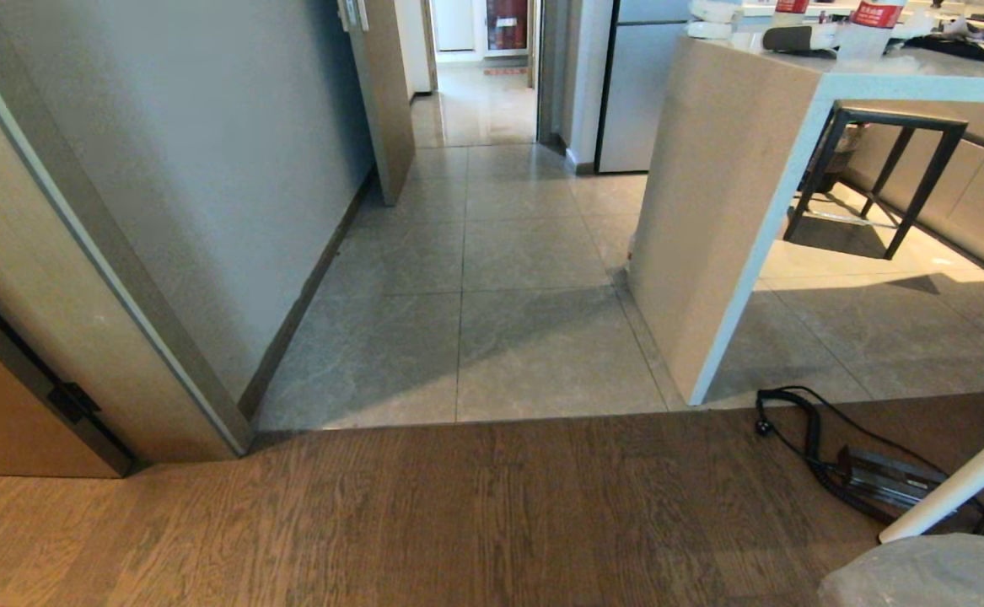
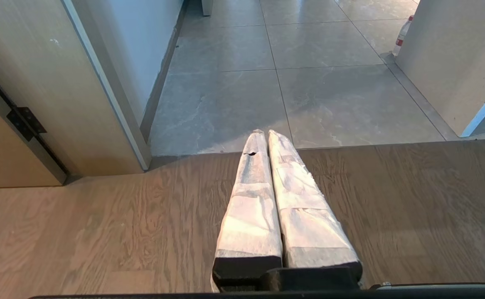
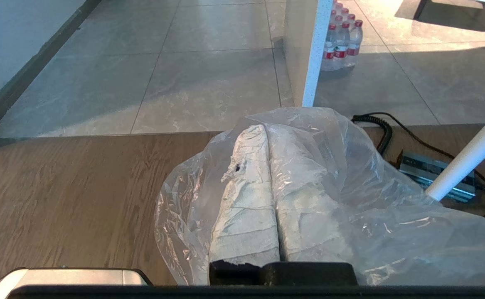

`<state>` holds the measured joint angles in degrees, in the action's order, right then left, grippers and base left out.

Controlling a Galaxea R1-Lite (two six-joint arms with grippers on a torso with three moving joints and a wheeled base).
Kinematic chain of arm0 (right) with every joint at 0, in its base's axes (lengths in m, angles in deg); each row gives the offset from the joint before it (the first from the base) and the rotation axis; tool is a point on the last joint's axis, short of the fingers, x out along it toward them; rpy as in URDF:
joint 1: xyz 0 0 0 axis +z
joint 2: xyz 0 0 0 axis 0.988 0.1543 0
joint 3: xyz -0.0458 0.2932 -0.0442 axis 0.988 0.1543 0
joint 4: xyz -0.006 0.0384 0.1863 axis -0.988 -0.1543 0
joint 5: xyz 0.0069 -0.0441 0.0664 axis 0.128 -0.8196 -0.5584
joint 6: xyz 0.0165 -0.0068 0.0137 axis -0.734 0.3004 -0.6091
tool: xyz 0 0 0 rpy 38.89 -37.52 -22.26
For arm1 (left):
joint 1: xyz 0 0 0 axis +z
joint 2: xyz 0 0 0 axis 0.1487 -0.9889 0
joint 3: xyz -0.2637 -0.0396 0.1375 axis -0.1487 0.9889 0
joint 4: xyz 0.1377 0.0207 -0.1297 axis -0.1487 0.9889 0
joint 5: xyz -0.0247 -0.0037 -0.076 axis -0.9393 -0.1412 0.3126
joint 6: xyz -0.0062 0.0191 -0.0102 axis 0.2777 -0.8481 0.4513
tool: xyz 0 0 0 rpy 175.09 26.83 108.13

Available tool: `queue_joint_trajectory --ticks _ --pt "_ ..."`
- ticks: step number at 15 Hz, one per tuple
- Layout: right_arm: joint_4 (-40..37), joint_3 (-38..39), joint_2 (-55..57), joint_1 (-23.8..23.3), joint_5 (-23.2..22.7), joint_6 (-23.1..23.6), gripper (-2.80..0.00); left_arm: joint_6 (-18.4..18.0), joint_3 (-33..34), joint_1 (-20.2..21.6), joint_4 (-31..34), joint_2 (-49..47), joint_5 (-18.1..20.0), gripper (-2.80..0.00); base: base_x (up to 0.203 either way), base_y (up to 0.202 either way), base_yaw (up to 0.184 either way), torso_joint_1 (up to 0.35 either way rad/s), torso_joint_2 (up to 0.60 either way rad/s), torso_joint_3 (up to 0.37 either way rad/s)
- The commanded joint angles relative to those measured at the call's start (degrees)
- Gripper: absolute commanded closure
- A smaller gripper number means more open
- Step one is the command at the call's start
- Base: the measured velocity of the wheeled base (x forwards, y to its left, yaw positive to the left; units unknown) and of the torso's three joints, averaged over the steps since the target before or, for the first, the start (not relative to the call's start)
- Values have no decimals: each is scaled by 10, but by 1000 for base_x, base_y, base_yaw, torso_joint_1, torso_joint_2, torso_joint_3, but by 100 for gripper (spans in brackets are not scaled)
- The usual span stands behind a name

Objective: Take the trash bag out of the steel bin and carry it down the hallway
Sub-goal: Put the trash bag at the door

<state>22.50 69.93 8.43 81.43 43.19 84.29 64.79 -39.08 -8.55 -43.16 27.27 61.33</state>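
Note:
The trash bag (image 3: 350, 174), thin translucent plastic, drapes over and around my right gripper (image 3: 263, 129), whose wrapped fingers are shut on a fold of it. A crinkled part of the bag (image 1: 930, 573) shows at the head view's bottom right corner. My left gripper (image 2: 266, 133) hangs low over the wooden floor, shut with nothing in it. The hallway (image 1: 492, 244), with grey stone tiles, runs straight ahead between a pale wall and a counter. The steel bin is out of view.
A beige counter block (image 1: 711, 211) with a black stool (image 1: 888, 169) behind it bounds the right side. A black cable and power brick (image 1: 879, 476) and a white pole (image 1: 964, 480) lie at the right. Several water bottles (image 3: 342, 41) stand by the counter. A wooden door frame (image 1: 78, 295) is at the left.

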Motion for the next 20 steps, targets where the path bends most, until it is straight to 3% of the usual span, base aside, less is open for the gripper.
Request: queue_joint_trajectory --ticks 1,20 --pt "0 0 0 0 0 0 0 1 6 0 0 0 0 0 0 0 0 0 0 0" --pt "0 0 0 0 0 0 0 1 6 0 0 0 0 0 0 0 0 0 0 0"
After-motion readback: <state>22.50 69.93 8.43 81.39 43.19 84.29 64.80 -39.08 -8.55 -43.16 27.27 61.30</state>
